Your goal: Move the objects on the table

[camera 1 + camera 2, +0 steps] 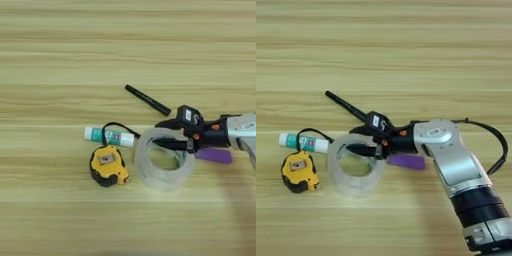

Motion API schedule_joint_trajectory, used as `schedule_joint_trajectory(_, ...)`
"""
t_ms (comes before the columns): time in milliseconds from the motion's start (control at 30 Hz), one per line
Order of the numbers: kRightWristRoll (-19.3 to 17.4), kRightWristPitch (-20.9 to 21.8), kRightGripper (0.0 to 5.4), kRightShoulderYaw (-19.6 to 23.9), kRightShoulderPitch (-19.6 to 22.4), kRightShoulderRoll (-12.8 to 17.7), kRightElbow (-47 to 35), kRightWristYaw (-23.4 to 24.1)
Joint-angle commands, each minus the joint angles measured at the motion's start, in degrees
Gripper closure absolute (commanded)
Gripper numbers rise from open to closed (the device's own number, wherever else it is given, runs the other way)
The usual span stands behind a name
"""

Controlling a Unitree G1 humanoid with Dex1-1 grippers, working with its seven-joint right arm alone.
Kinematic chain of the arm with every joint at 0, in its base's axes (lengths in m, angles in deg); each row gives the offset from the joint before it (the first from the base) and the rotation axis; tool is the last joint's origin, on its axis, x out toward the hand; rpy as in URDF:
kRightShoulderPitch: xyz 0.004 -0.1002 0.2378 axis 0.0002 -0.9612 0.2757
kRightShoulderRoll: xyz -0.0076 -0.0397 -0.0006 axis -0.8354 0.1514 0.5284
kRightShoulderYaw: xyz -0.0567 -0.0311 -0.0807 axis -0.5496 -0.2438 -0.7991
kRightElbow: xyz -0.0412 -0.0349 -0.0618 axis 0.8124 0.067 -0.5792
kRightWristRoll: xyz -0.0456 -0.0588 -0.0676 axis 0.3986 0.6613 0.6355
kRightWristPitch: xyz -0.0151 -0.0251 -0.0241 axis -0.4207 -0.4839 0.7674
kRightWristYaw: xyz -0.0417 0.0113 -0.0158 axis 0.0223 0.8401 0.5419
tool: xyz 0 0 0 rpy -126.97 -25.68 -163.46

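In the left eye view the silver forearm [242, 132] enters from the right edge and lies almost level across the table [60, 60], its end effector [165, 134] reaching left over the clear tape roll [163, 158]. The two black fingers are spread apart: the near finger [172, 144] pokes inside the roll's ring, the far one sits just outside its far wall, so the wall stands between them, though whether they press it cannot be told. The roll lies flat, its hole facing up. The flat purple bar [215, 155] lies just beside the roll on the right, under the wrist, long axis left to right. The thin black pen [148, 100] lies beyond the end effector, slanting from far left to near right. The white-teal glue stick [108, 136] lies left of the roll, nearly left to right, with the yellow-black tape measure [106, 165] just in front of it. In the right eye view the whole arm [456, 165] shows, rising from the bottom right corner and bending left at the wrist toward the roll; a black cable [495, 145] loops off its right side.
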Motion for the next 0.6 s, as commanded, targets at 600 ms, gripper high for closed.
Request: schedule_joint_trajectory(600, -3.6, 1.0, 3.88, 4.4, 4.8, 1.6, -2.5, 1.1)
